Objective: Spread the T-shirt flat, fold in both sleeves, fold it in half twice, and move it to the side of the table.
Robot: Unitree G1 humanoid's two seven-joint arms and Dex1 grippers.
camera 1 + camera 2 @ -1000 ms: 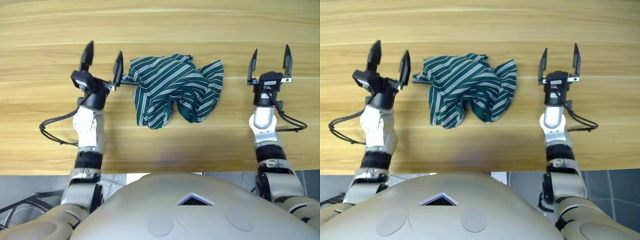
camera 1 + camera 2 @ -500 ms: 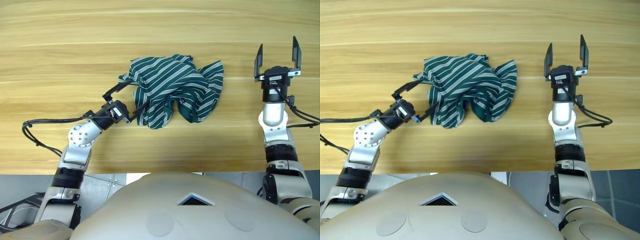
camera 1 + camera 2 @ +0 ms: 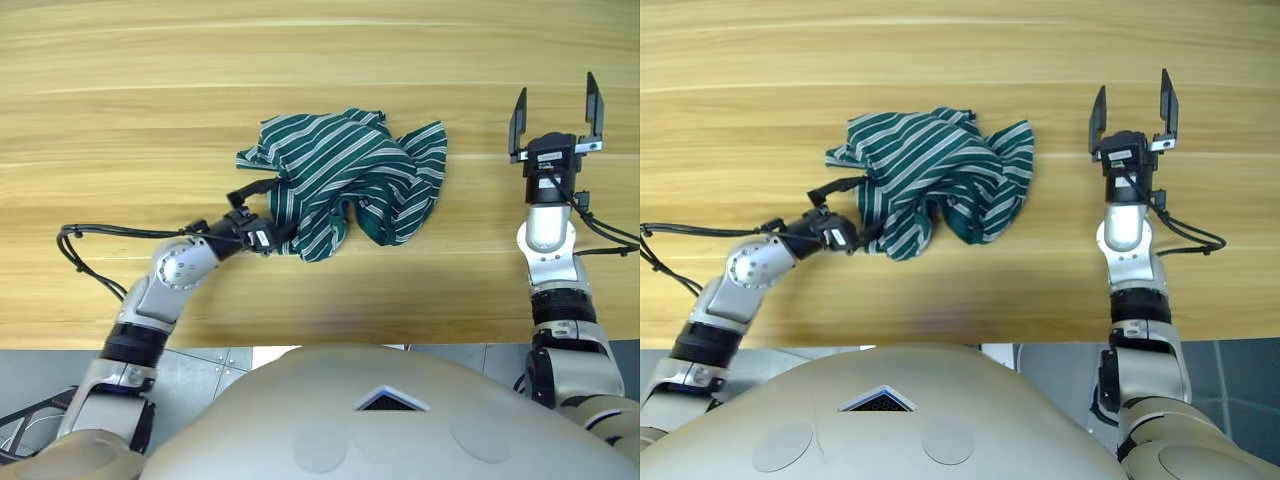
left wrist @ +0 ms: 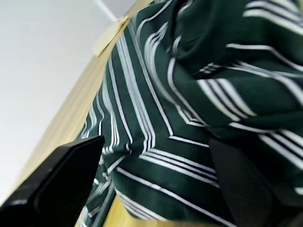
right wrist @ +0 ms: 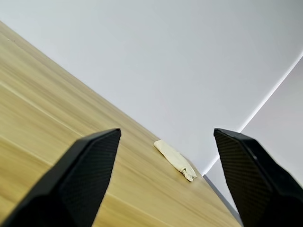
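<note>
A crumpled green T-shirt point(image 3: 345, 175) with white stripes lies bunched near the middle of the wooden table point(image 3: 100, 100). My left gripper point(image 3: 278, 212) lies low on the table at the shirt's near-left edge. It is open, and its fingers straddle a fold of the cloth. In the left wrist view the striped T-shirt point(image 4: 189, 94) sits between the two black fingers point(image 4: 57, 189). To the right of the shirt and apart from it, my right gripper point(image 3: 556, 108) points toward the table's far side. It is open and holds nothing point(image 5: 165, 179).
The left arm's black cable point(image 3: 100, 235) loops over the table near the front edge. A small yellowish scrap point(image 5: 175, 158) lies at the far end of the table. Bare wood surrounds the shirt on all sides.
My left arm dropped and swung right, bringing its open gripper from beside the shirt's far-left corner down onto the near-left edge. The right arm shifted slightly right, then stayed still.
</note>
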